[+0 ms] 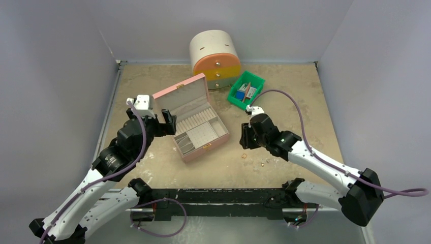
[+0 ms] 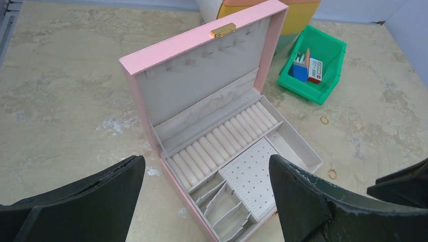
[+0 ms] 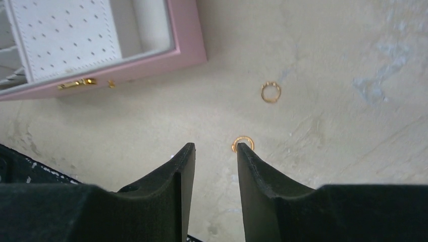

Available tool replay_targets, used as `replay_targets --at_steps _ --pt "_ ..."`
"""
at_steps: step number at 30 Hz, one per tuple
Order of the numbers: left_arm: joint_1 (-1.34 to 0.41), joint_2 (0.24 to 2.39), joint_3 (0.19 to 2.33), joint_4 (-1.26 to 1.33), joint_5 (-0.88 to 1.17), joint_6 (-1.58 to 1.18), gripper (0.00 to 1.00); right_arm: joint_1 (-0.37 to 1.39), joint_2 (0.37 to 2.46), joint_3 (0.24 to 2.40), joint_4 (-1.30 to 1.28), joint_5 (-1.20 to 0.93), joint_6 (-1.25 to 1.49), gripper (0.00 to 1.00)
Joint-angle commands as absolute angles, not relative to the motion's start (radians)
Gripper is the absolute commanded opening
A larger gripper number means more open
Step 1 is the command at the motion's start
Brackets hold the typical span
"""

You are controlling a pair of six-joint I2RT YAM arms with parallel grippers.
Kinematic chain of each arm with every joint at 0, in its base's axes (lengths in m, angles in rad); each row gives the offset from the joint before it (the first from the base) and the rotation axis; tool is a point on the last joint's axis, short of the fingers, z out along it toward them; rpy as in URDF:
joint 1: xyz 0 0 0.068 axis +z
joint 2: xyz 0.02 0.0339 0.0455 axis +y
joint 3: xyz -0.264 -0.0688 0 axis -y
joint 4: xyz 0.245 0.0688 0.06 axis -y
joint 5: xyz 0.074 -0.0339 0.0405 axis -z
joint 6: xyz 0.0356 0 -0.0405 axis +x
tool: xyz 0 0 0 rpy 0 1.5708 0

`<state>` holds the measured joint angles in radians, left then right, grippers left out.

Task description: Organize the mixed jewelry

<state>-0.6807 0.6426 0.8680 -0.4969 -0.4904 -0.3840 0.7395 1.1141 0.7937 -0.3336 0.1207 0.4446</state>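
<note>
Counting two small gold rings [image 3: 270, 92], one open pink jewellery box [image 3: 188, 40]; pointing right gripper [image 3: 216, 148] down beside nearer ring [image 3: 243, 143], jaws parted, empty; holding left gripper [image 2: 206, 164] spread wide

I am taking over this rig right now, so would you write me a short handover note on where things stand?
Left gripper: open wide, empty, hovering by the left side of the pink jewelry box.
Right gripper: open, empty, low over the table, with one gold ring just past its fingertip.
Jewelry: a second gold ring lies further out; what look like tiny studs lie nearby. All are on the table, right of the box.
Done: the box is open; no jewelry is visible in it.
Left: pick up every piece and place it in the box compartments.
</note>
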Motion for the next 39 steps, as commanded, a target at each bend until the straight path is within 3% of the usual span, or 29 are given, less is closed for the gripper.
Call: replay_targets --at_steps 1,21,39 --pt "-0.672 0.654 0.884 -0.468 -0.489 -0.384 0.93 0.744 1.063 0.724 -0.350 0.140 0.551 0.39" --pt "-0.662 0.655 0.885 -0.465 -0.474 -0.383 0.93 0.743 1.293 0.628 -0.147 0.085 0.546 0.31" --pt "-0.662 0.642 0.884 -0.467 -0.471 -0.383 0.93 0.823 1.320 0.645 -0.236 0.208 0.601 0.26"
